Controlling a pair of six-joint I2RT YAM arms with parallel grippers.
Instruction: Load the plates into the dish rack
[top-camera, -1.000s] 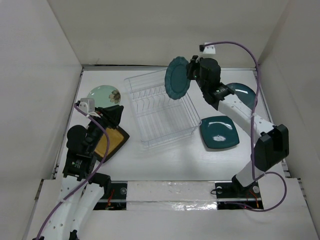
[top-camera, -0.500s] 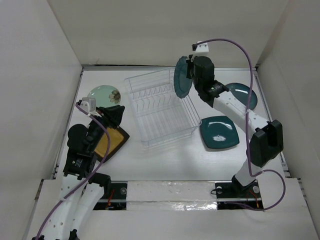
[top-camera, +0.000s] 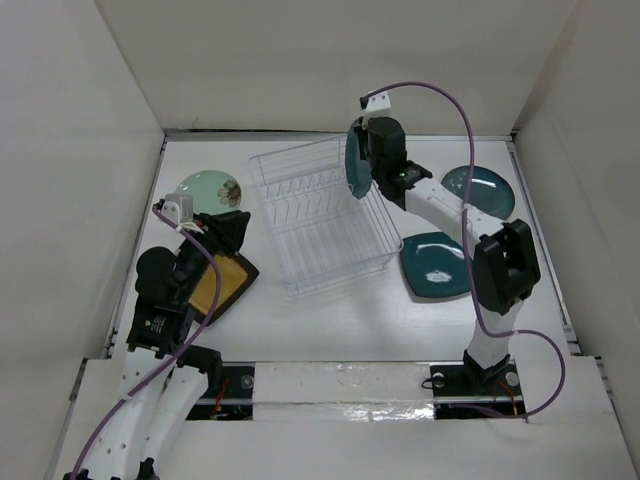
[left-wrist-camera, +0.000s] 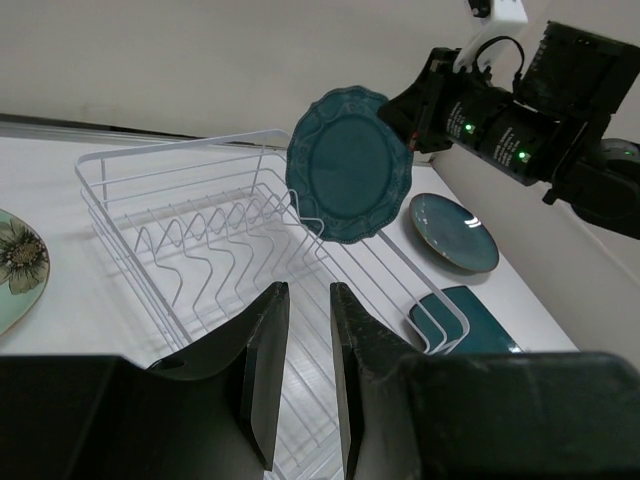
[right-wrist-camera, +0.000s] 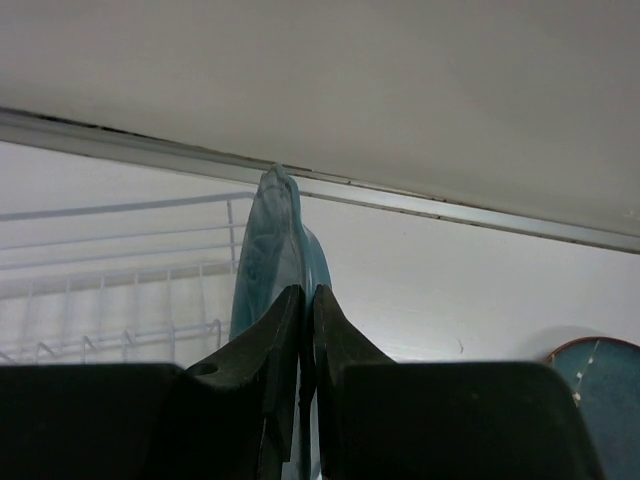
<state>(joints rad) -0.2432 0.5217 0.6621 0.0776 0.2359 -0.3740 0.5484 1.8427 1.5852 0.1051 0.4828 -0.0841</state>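
Observation:
My right gripper (top-camera: 362, 163) is shut on the rim of a round dark teal plate (top-camera: 352, 165), holding it upright and edge-on over the far right side of the clear dish rack (top-camera: 320, 215). In the right wrist view the plate (right-wrist-camera: 268, 250) rises between my closed fingers (right-wrist-camera: 282, 330). My left gripper (left-wrist-camera: 308, 300) is open and empty, hovering by the mustard-yellow square plate (top-camera: 222, 283) at the left. It sees the held plate (left-wrist-camera: 348, 163) above the rack (left-wrist-camera: 200, 250).
A pale green patterned plate (top-camera: 208, 190) lies left of the rack. A second round teal plate (top-camera: 480, 190) and a rounded-square teal plate (top-camera: 435, 265) lie to the rack's right. White walls enclose the table on three sides.
My right arm has carried the teal plate leftward and turned it edge-on, from beside the rack's far right corner to over its right side. The left arm has not moved.

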